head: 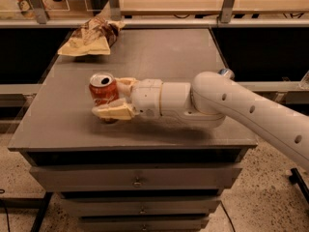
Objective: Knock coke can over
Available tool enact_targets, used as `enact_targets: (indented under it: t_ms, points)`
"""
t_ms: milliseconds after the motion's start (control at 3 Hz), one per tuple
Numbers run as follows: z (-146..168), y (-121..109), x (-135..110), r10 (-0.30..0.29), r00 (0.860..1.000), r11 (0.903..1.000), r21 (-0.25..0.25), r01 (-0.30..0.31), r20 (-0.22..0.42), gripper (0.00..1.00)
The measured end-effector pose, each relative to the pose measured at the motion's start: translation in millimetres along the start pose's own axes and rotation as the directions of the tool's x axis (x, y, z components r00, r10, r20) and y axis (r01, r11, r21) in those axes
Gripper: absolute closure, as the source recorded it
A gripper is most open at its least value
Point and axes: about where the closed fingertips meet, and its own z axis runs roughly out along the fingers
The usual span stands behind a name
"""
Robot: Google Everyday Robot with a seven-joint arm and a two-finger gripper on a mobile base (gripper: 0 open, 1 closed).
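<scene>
The red coke can (pixel 102 90) with a silver top stands upright on the grey table (pixel 159 52), near its front left. My gripper (pixel 108 97) comes in from the right, low over the table, and is partly open and closing. Its cream fingers straddle the can's right side. The front finger (pixel 112 112) crosses in front of the can's lower part and leaves its base showing. The rear finger (pixel 124 83) lies just behind and right of the can. I cannot tell whether the fingers touch the can.
A crumpled brown and yellow snack bag (pixel 91 36) lies at the table's back left. The table's front edge (pixel 130 145) is close below the can, with drawers (pixel 137 180) under it. A shelf rail (pixel 193 21) runs behind the table.
</scene>
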Motion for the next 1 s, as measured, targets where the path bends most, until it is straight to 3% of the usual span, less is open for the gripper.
enact_targets:
  t_ms: [667,1000]
  points:
    - [-20.6,-1.6,-24.8,-0.074,0.997,0.9965,0.040,0.074,-0.009,0.85]
    - [-33.1,-4.1,-41.4,-0.103,0.992,0.9929,0.052,0.107,-0.066,1.00]
